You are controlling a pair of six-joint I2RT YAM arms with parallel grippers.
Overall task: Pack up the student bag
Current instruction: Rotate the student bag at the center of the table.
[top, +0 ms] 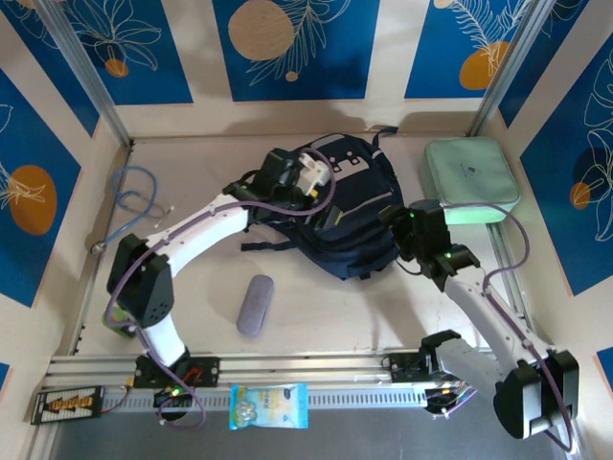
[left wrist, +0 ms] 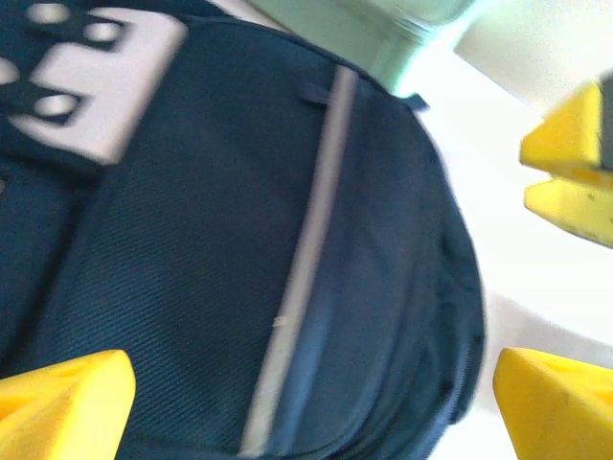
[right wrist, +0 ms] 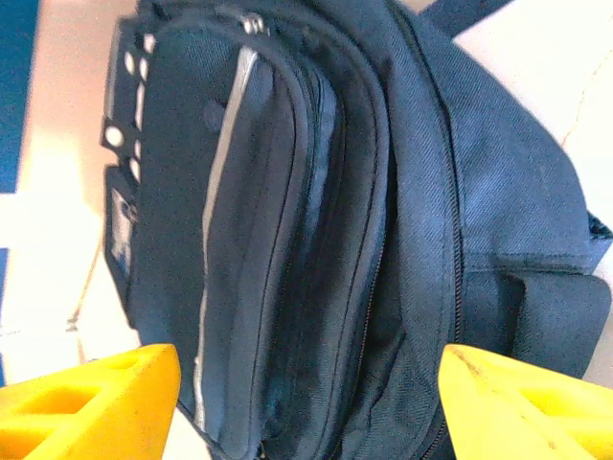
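Note:
The student bag [top: 345, 206], dark navy with a grey stripe and a light grey buckle patch, lies in the middle of the table. My left gripper [top: 308, 177] hovers over its upper left part. In the left wrist view its yellow fingers [left wrist: 57, 402] stand wide apart over the bag's front panel [left wrist: 239, 240], holding nothing. My right gripper [top: 397, 225] is at the bag's right side. In the right wrist view that gripper [right wrist: 311, 407] is open, and the bag's zipped pockets [right wrist: 316, 240] lie beyond its fingers [right wrist: 527, 402].
A mint green zip case [top: 469, 182] sits against the right wall beside the bag. A grey oblong case [top: 255, 305] lies in front of the bag. A blue cable [top: 134, 196] is coiled at the far left. A light blue packet [top: 268, 405] rests on the front rail.

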